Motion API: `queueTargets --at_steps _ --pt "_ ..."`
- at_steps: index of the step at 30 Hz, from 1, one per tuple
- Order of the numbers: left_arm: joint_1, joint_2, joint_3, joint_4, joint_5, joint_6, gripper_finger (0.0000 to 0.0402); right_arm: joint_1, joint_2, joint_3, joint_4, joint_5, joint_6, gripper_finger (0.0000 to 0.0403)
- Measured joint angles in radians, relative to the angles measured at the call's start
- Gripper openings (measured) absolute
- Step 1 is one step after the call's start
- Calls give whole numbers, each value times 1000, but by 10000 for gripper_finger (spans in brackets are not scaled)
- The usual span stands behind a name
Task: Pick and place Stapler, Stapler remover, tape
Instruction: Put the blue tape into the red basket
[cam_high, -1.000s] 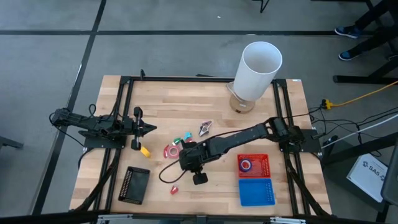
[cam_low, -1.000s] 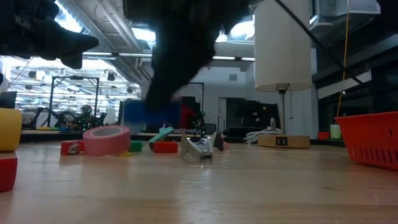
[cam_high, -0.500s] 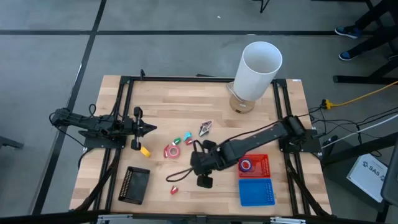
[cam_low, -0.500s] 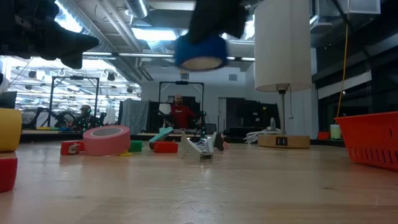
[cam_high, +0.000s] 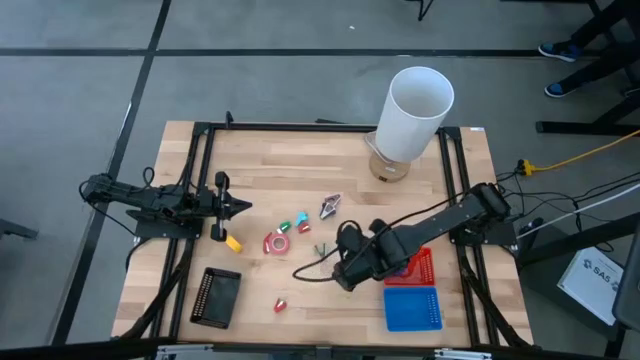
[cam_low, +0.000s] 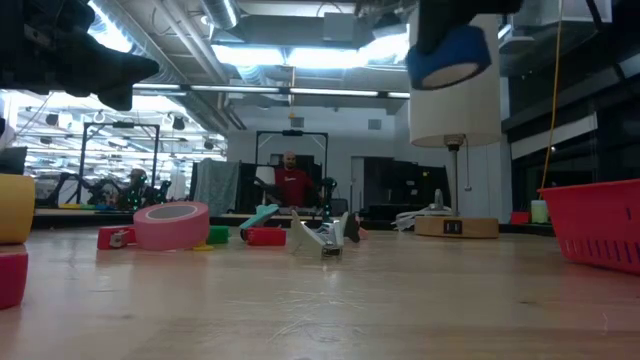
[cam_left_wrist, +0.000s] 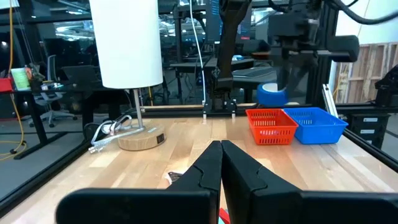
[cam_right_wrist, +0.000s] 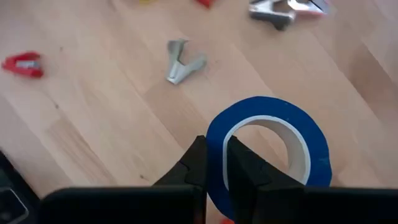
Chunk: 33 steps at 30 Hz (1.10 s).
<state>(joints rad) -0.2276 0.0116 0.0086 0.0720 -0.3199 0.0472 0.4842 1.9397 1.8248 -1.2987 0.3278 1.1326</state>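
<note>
R gripper (cam_right_wrist: 211, 163) is clamped on the blue tape (cam_right_wrist: 268, 149), held up off the table (cam_high: 300, 170) just beside the red basket (cam_high: 418, 262), on the side facing the pink tape (cam_high: 277, 243). Pink tape lies flat on the wood, well apart from the basket. L gripper (cam_left_wrist: 221, 158) has its fingers together, parked way over past the pink tape, by the table edge.

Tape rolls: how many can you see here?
2. A blue tape roll is gripped in the right tool, above the table; a pink tape roll lies on the table. Another may be hidden under the right arm.
</note>
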Motion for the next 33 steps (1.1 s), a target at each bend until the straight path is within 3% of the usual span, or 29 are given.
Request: queueTargets --at_steps 12,17,25,33 --pt "0 0 0 0 0 0 4 106 -21 0 -264 47 495 31" --pt "0 0 0 0 0 0 4 168 -32 -57 -261 42 666 36" --pt "0 0 0 4 0 0 4 215 -173 -367 -8 30 797 31" --pt "0 0 0 6 0 0 4 215 -323 -731 346 34 809 31"
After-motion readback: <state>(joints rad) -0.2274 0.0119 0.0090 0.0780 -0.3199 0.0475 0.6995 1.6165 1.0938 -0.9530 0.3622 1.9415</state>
